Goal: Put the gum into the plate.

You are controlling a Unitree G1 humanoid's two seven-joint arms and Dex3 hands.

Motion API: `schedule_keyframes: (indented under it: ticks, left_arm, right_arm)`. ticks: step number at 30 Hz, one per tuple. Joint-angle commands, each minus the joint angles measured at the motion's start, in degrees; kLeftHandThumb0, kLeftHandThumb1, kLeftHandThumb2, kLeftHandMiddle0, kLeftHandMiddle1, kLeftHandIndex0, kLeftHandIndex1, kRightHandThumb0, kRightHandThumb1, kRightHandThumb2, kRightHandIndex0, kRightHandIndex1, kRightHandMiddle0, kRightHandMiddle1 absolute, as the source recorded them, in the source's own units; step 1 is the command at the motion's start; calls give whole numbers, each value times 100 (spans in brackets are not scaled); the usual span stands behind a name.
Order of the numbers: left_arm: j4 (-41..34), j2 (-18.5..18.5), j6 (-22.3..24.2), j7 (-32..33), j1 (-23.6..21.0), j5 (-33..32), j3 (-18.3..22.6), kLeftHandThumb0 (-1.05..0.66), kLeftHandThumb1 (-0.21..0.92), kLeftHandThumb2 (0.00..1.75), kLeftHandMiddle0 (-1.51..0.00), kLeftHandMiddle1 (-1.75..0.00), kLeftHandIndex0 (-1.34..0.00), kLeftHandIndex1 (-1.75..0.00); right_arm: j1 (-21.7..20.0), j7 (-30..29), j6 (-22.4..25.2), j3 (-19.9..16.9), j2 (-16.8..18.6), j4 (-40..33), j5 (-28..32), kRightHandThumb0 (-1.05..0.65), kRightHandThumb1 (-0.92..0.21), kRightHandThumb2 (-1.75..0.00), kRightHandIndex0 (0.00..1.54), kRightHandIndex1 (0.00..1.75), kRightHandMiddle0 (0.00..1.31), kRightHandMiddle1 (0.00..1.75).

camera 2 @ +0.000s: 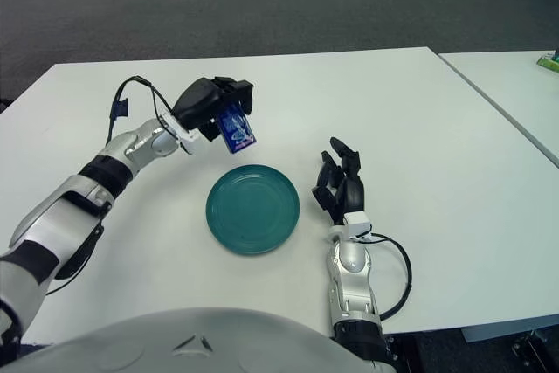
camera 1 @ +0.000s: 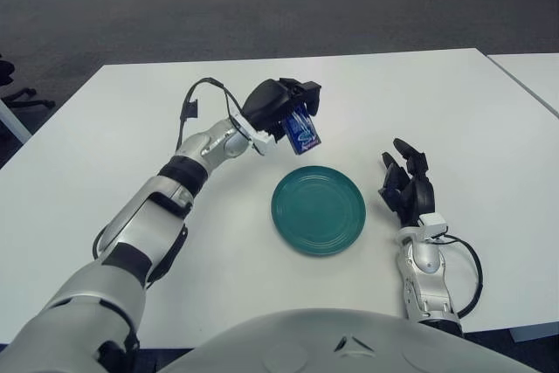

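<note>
A blue gum pack [camera 1: 301,132] hangs in my left hand [camera 1: 284,109], whose fingers are shut on its top. The hand holds it in the air above the white table [camera 1: 454,102], just beyond the far left rim of the teal plate [camera 1: 319,210]. The plate lies flat near the table's front, with nothing on it. In the right eye view the pack [camera 2: 238,131] shows above the plate [camera 2: 253,209] too. My right hand [camera 1: 407,183] shows to the right of the plate, fingers relaxed and holding nothing.
A second white table [camera 1: 531,74] stands at the right, with a narrow gap between the two. A small green thing [camera 2: 548,61] sits on it at the picture's edge. Grey carpet lies beyond the table's far edge.
</note>
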Motion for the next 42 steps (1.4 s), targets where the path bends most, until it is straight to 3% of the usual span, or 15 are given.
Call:
schedule_keyframes:
  ticks: [1,13,18,19,21,24,26,27,29,30,32,36,39,42]
  left_arm:
    - [-556,104,-130,-256,182,156,-91,0,-2,168,-89,-166,-64,-175]
    - [-938,66,-72,-588,490,279,-166,0,1,167,-85,-172,-62,-175]
    - [-966,-4,-64,-781,568,160,-166,0,-8,174,-89,-174,-75,-165]
    - [-956,-30,-60,-848,575,111,-167,0,-6,172,-88,-174,-72,-166]
    - [-951,-65,-53,-1049,593,-30,-163,0,-1,167,-85,-174,-66,-167]
    - [-1072,-50,-15,-1529,669,-321,-156,-1,23,142,-70,-174,-43,-172]
    - [-1251,16,26,-1859,742,-465,-165,-21,62,89,-38,-158,-32,-172]
    - [-1327,44,41,-1978,769,-502,-167,-41,71,73,-25,-143,-20,-157]
    - [-1416,88,54,-2144,779,-501,-168,-59,79,60,-13,-129,-10,-145]
    - [-1467,131,41,-2241,768,-462,-189,-65,82,56,-10,-120,-8,-136]
    - [-1561,189,24,-2400,768,-419,-205,-87,88,53,-4,-75,-3,-91]
    - [-1625,267,-59,-2572,857,-503,-138,-101,91,54,-2,-24,-1,-42]
    - [-1587,314,-144,-2628,925,-616,-68,-104,92,54,-1,-8,0,-15]
    - [-1600,308,-139,-2684,929,-656,-49,-104,92,53,0,-3,0,-6]
  right_arm:
    - [465,24,510,-123,117,1220,201,-72,-92,-86,48,7,0,83]
    - [411,84,407,-164,134,1321,263,-72,-92,-81,47,6,0,84]
    - [405,83,377,-143,117,1345,189,-74,-92,-82,46,5,0,82]
    - [405,82,374,-139,114,1347,174,-74,-92,-82,47,5,0,81]
    - [400,81,368,-134,111,1353,159,-74,-92,-83,47,5,0,79]
    - [388,85,348,-136,121,1369,164,-74,-92,-84,46,5,0,77]
    - [380,90,333,-146,138,1379,186,-73,-92,-84,46,4,0,76]
    - [376,91,328,-151,145,1382,195,-73,-92,-84,45,4,0,76]
    - [367,91,322,-157,156,1391,204,-72,-92,-84,45,4,0,75]
    - [361,90,311,-159,158,1401,203,-72,-92,-84,44,3,0,75]
    - [353,89,293,-161,159,1417,197,-72,-92,-84,42,2,0,73]
    - [339,103,262,-155,143,1429,180,-72,-92,-84,40,1,0,72]
    - [327,120,243,-144,126,1428,166,-72,-92,-85,39,1,0,71]
    - [321,103,250,-131,112,1424,126,-73,-92,-85,38,0,0,69]
